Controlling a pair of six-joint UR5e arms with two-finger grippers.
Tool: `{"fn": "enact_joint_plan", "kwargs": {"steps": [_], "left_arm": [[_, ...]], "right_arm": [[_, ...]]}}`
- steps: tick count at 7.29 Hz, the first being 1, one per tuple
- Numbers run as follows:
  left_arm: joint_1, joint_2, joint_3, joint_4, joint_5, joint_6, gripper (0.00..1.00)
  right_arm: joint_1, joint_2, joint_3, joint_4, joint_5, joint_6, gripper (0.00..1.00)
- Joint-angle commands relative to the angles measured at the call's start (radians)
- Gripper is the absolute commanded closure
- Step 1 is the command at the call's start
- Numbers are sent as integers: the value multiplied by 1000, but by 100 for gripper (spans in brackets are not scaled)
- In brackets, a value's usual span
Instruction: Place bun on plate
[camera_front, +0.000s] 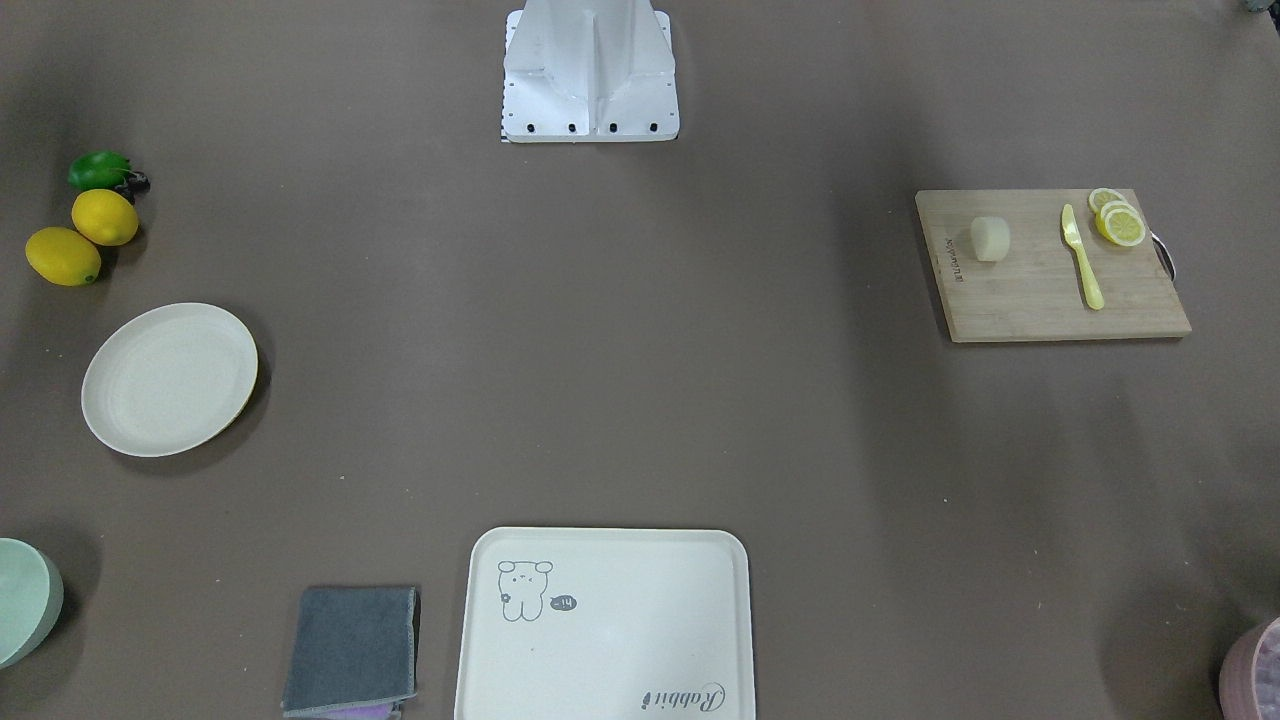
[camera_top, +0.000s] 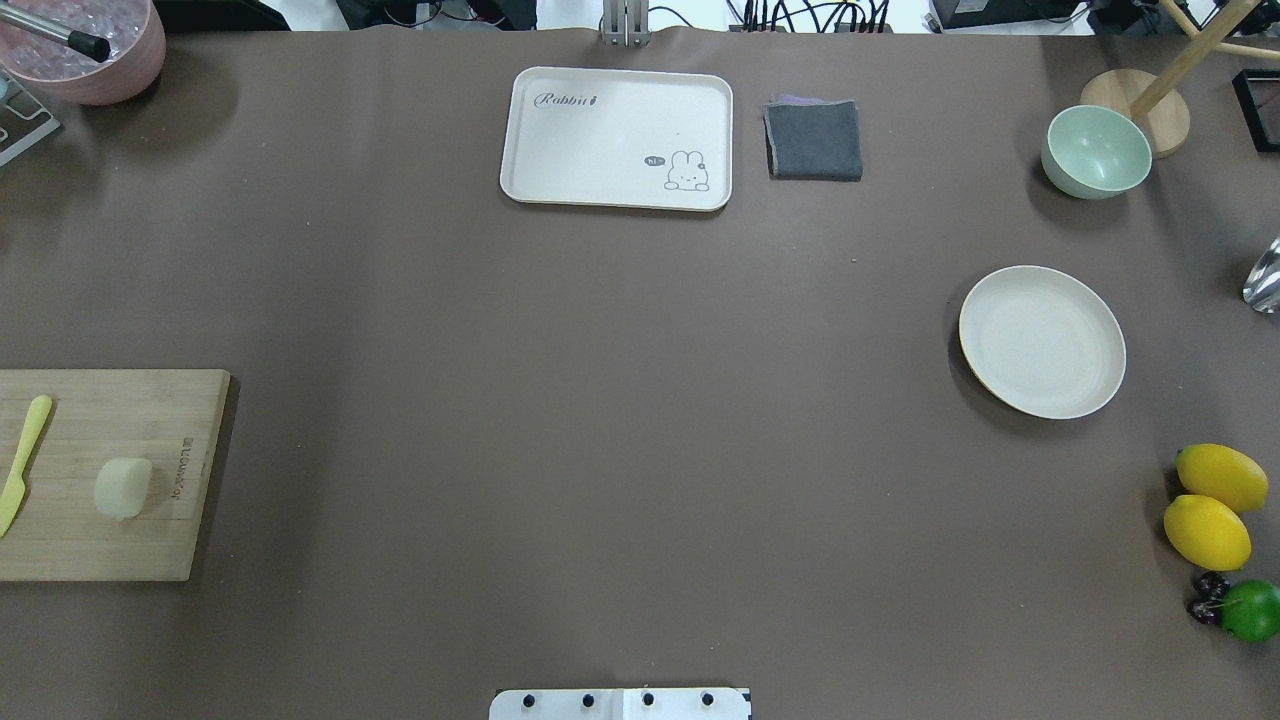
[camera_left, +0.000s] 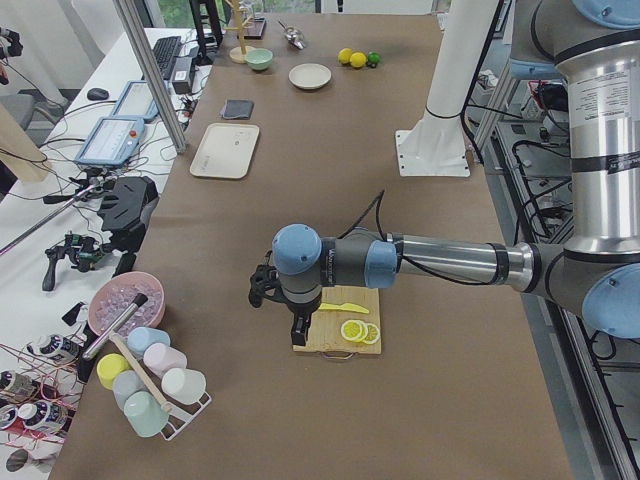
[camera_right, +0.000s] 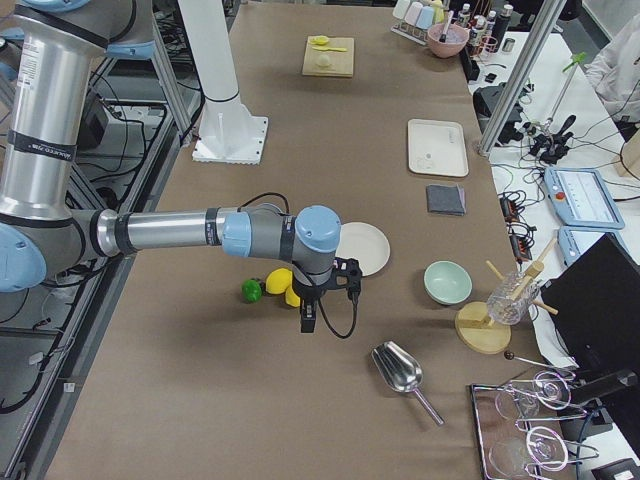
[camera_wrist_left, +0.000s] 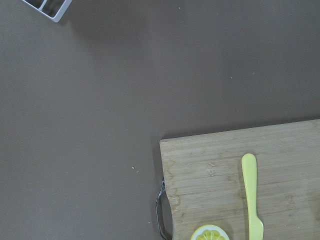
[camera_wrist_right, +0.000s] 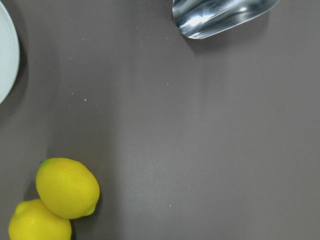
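- Left gripper (camera_left: 299, 333): hanging over the outer end of the wooden cutting board (camera_top: 100, 540), by the lemon slices (camera_front: 1118, 222); fingers spread wide open.
- Bun (camera_top: 123, 488): lying on that board at the table's 9 o'clock, toward 3 o'clock of the left gripper in overhead terms, apart from it; smooth, pale, cylindrical; a yellow plastic knife (camera_front: 1082, 260) between it and the slices.
- Right gripper (camera_right: 306, 320): hanging near two glossy lemons (camera_top: 1207, 532); likewise spread wide open.
- Plate (camera_top: 1042, 341): round, matte cream, at 3 o'clock, well apart from the bun.
- Far edge: cream tray (camera_top: 615, 140) at 12 o'clock, folded grey cloth (camera_top: 814, 140) just beside, pale green bowl (camera_top: 1096, 152) toward 2 o'clock.
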Motion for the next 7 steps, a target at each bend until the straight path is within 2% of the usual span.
{"fn": "enact_joint_plan", "kwargs": {"steps": [1, 4, 6, 7], "left_arm": [[0, 0, -6, -9, -2, 2, 2], [0, 0, -51, -11, -3, 0, 2], [-2, -18, -80, -49, -2, -2, 2], [-8, -20, -94, -135, -3, -8, 2]], "right_arm": [[-1, 0, 0, 0, 0, 0, 0], [-1, 0, -2, 23, -1, -3, 0], [1, -5, -8, 166, -3, 9, 0], [1, -2, -9, 246, -6, 15, 0]]}}
